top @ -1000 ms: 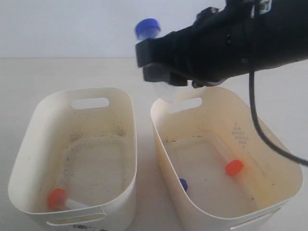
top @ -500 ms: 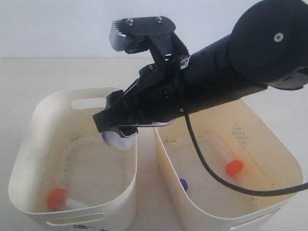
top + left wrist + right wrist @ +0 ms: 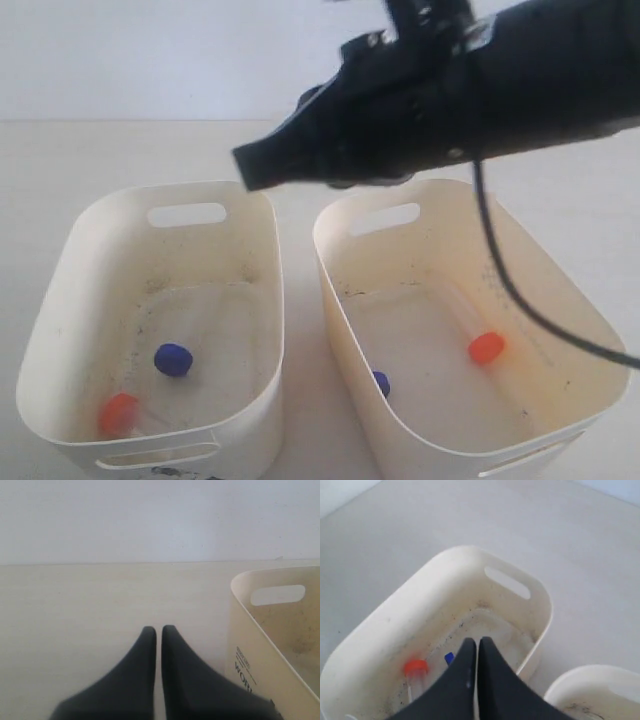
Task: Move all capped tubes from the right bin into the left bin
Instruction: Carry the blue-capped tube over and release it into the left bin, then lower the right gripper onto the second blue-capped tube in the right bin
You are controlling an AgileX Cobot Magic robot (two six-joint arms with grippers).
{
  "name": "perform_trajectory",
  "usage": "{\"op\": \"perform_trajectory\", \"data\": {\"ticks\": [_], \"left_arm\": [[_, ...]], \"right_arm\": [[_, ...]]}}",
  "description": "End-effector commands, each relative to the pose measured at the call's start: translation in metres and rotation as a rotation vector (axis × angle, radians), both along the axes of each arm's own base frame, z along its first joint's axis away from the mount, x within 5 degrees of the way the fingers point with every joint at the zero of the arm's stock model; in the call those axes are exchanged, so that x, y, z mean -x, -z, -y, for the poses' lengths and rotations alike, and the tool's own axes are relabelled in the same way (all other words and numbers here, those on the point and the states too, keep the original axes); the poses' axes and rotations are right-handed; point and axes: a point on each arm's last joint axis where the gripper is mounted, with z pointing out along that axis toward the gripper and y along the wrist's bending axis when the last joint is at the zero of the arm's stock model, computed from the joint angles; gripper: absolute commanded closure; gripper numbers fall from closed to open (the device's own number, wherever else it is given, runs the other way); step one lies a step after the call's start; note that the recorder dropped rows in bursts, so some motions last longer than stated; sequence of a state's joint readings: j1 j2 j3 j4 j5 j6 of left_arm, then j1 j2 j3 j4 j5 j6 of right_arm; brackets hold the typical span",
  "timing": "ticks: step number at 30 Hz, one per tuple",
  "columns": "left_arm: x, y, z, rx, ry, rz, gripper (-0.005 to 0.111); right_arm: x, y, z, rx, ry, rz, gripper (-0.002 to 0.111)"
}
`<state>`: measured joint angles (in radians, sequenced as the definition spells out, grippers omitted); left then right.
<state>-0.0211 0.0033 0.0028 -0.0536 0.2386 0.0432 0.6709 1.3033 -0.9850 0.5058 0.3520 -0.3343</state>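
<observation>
Rounded-rectangular, cream-white plastic left bin (image 3: pixel 75 310).

Smooth plastic left bin (image 3: pixel 262 300), grimy inside, matt black right gripper (image 3: pixel 474 641)

The exterior camera looks down from close by; all three views share the left bin (image 3: pixel 100 262) (image 3: pixel 250 647) (image 3: pixel 395 622).
</observation>
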Motion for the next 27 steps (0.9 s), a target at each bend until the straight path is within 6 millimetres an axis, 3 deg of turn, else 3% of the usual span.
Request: {"op": "perform_trajectory", "data": {"ticks": [1, 5, 9, 16, 27], "left_arm": [[0.0, -0.002, 0.0, 0.008, -0.003, 0.012, 0.102], [0.0, -0.002, 0.0, 0.008, -0.003, 0.012, 0.102], [0.0, -0.002, 0.0, 0.008, -0.003, 0.012, 0.102], [0.0, -0.002, 0.0, 0.008, -0.003, 0.012, 0.102], [0.0, -0.002, 0.0, 0.008, -0.003, 0.012, 0.102]], "right_arm": [[0.004, -0.018, 0.035, 0.015, 0.055, -0.009, 0.107], [-0.004, -0.011, 0.07, 0.088, 0.164, -0.126, 0.107], [-0.012, 0.004, 0.086, 0.116, 0.243, -0.217, 0.107], [-0.016, 0.062, 0.086, 0.176, 0.273, -0.385, 0.107], [-0.031, 0.115, 0.069, 0.175, 0.197, -0.614, 0.109]]}}
